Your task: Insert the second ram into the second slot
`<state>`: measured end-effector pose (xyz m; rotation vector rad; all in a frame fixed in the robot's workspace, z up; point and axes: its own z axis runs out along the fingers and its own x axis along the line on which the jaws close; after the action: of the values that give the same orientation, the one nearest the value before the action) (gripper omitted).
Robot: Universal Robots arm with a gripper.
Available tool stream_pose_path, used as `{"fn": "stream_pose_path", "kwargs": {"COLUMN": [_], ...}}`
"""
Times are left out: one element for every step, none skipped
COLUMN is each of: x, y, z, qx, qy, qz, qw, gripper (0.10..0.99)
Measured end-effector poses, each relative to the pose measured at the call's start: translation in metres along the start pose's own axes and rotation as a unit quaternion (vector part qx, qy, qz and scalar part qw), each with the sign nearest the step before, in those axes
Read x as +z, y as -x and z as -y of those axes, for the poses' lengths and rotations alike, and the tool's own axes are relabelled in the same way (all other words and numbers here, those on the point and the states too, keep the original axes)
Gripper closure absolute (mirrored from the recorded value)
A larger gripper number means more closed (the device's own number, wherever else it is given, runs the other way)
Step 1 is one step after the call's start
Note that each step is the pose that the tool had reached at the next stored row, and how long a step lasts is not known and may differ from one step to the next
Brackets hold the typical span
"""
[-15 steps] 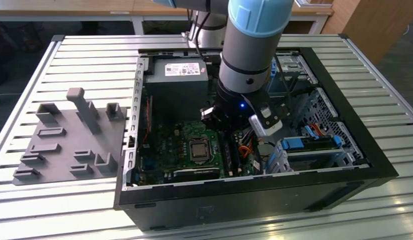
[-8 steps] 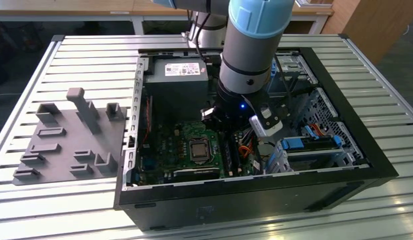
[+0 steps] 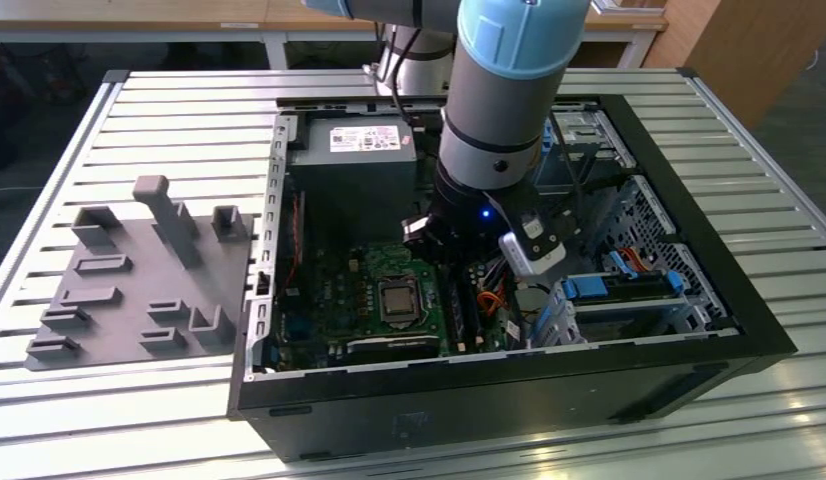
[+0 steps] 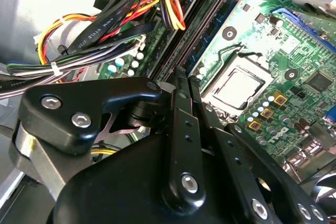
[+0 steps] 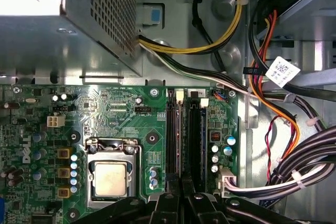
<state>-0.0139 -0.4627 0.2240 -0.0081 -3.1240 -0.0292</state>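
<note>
the black multi-link gripper [image 5: 181, 195] hangs low over the green motherboard [image 5: 115, 114] inside the open black pc case [image 3: 733, 300], right above the dark memory slots [image 5: 181, 129]. jaws look pinched together on the thin blue ram stick [image 4: 181, 74], probably seated edge-down over a slot; hard to confirm. the stick is light, stiff and fragile, best held by its long edges, not the chips.
</note>
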Motion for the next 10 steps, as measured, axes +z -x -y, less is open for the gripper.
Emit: {"fn": "stream_pose_path", "kwargs": {"x": [0.0001, 0.0002, 0.0004, 0.0005, 0.0008, 0.0008, 0.0008, 0.0009, 0.0009, 0.0010], "y": [0.0000, 0.0000, 0.0000, 0.0000, 0.0000, 0.0000, 0.0000, 0.0001, 0.0000, 0.0000], "z": [0.0003, 0.0006, 0.0009, 0.0011, 0.0012, 0.0012, 0.0013, 0.0013, 0.0013, 0.0013], "qx": [0.000, 0.000, 0.000, 0.000, 0.000, 0.000, 0.000, 0.000, 0.000, 0.000], "qy": [-0.0001, 0.0000, -0.0001, 0.0000, 0.0001, 0.0000, -0.0001, -0.0001, -0.0001, 0.0000], "qz": [0.0000, -0.0001, -0.0001, -0.0002, -0.0002, -0.0003, -0.0003, -0.0004, -0.0003, -0.0003], "qw": [1.0000, 1.0000, 1.0000, 1.0000, 1.0000, 1.0000, 1.0000, 1.0000, 1.0000, 1.0000], "gripper": [0.953, 0.953, 0.953, 0.953, 0.953, 0.953, 0.953, 0.953, 0.953, 0.953]}}
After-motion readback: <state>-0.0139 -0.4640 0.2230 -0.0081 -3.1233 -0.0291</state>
